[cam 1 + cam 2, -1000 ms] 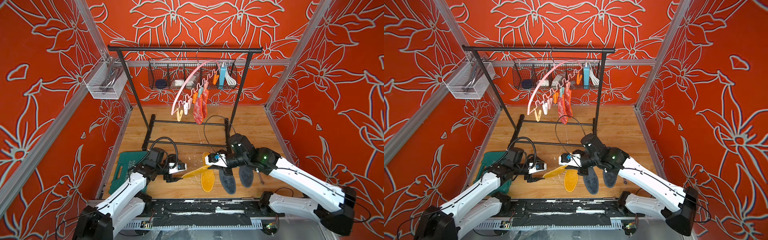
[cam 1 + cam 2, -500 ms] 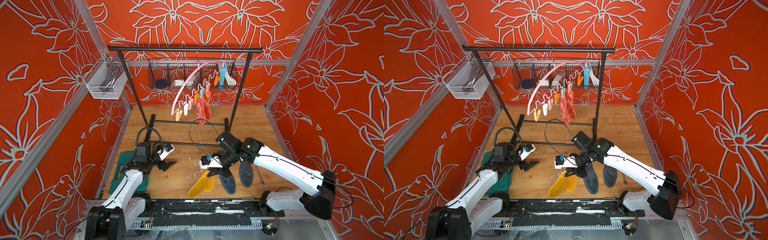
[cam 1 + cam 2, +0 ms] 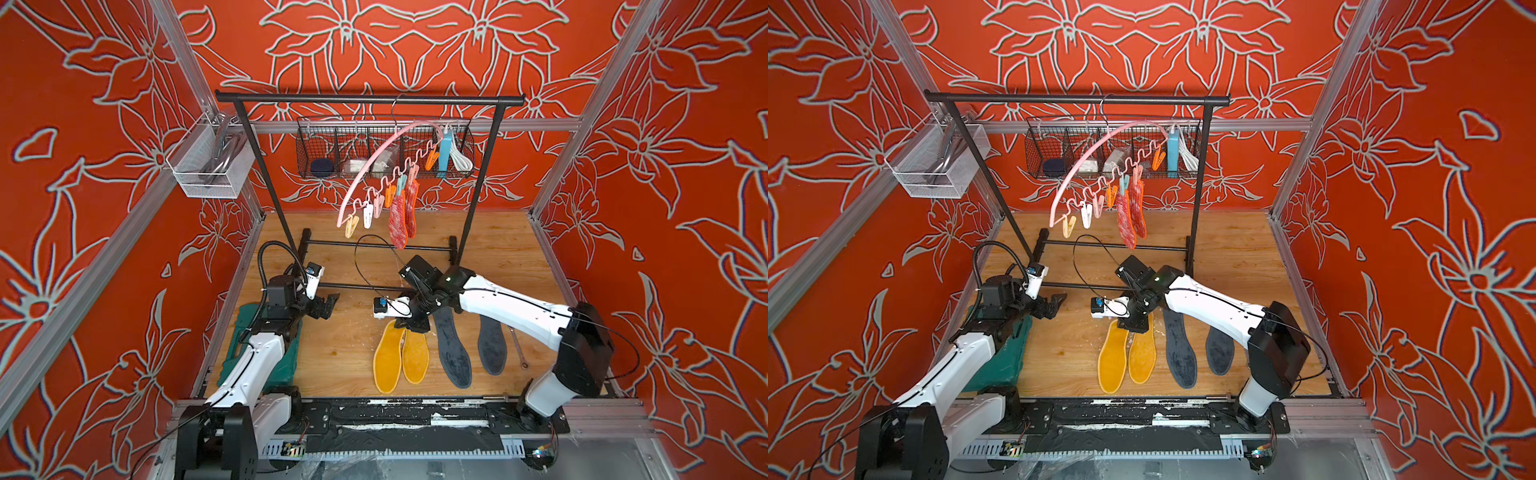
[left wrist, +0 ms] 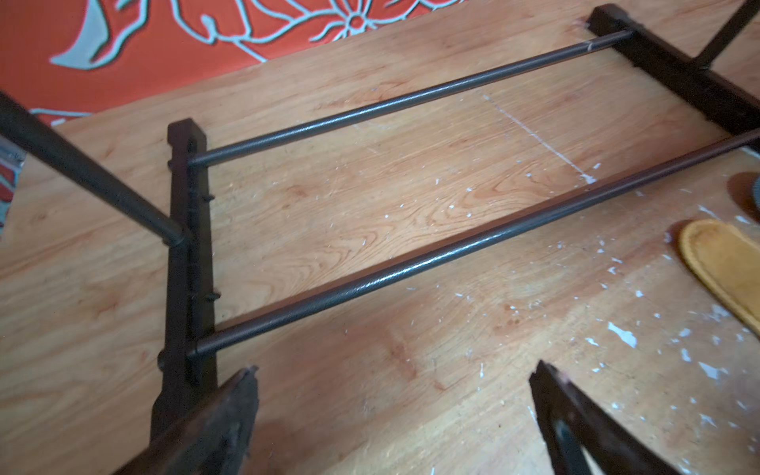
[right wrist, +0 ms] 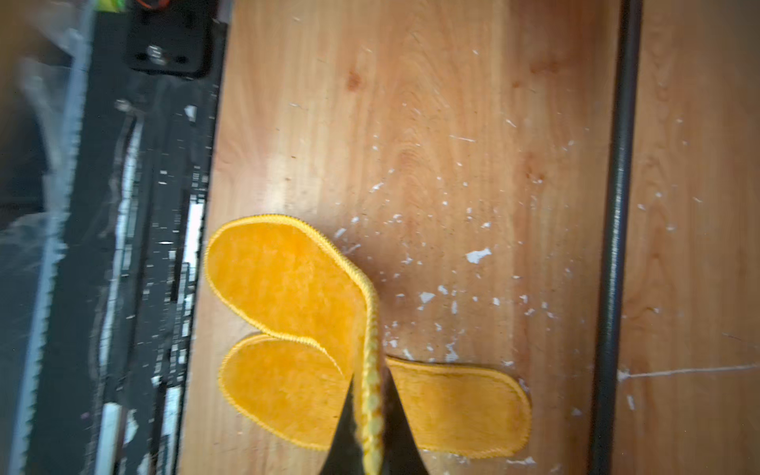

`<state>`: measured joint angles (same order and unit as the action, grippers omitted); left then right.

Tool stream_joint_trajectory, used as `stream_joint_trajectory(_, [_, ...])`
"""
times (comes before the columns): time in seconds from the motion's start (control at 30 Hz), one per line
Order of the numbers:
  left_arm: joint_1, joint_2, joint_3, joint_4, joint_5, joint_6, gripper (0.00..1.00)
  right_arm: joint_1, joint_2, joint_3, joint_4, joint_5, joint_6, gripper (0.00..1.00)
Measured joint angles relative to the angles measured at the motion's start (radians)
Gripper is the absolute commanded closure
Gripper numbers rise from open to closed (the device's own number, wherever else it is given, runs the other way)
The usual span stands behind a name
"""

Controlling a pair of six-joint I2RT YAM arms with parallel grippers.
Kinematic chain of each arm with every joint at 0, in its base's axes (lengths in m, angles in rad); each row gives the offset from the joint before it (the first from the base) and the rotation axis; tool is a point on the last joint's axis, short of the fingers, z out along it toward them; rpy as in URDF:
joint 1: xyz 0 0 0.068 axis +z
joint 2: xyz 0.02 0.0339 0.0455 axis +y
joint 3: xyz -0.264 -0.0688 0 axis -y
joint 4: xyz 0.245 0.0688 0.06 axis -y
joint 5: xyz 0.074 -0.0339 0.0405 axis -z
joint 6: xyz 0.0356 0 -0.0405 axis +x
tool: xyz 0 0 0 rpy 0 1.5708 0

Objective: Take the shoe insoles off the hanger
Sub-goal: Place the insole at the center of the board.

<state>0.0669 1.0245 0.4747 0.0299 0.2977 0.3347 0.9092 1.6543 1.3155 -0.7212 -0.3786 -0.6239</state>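
The pink hanger [image 3: 386, 145] hangs tilted from the black rack's top bar. Two red-pink shoe insoles [image 3: 397, 220] [image 3: 411, 208] are clipped to it. On the wooden floor lie two yellow insoles [image 3: 388, 357] [image 3: 415, 351] and two dark grey ones [image 3: 453, 349] [image 3: 490, 345]. My right gripper [image 3: 415, 324] is shut on the rear edge of one yellow insole. In the right wrist view that gripper [image 5: 369, 415] pinches the stitched rim, and the insole [image 5: 288, 279] curves over the other yellow one [image 5: 452, 403]. My left gripper [image 3: 328, 303] [image 4: 395, 368] hovers open and empty over bare floor beside the rack's base.
The black rack [image 3: 370, 99] stands mid-floor, with its low base bars [image 4: 411, 263] just ahead of the left gripper. A wire basket [image 3: 328, 137] hangs on the back wall and a white mesh basket [image 3: 208, 162] on the left wall. A green case [image 3: 257, 353] lies under the left arm, and a wrench [image 3: 517, 345] lies at the right.
The left gripper let go of the yellow insole, opened wide and drew back to the left. The right gripper swung that insole down beside the other yellow one.
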Motion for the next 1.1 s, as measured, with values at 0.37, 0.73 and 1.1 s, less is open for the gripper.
stream_joint_trajectory(0.37, [0.006, 0.015, 0.0, 0.012, -0.043, -0.026, 0.02, 0.026, 0.176, 0.06, 0.104, 0.247, -0.081, 0.98])
stream_joint_trajectory(0.73, [0.013, 0.015, 0.0, 0.012, -0.045, -0.029, 0.02, 0.028, 0.26, 0.089, 0.123, 0.242, -0.064, 0.74])
stream_joint_trajectory(1.1, [0.014, 0.015, 0.0, 0.006, -0.022, -0.022, 0.02, 0.021, 0.272, 0.095, 0.167, 0.269, 0.019, 0.68])
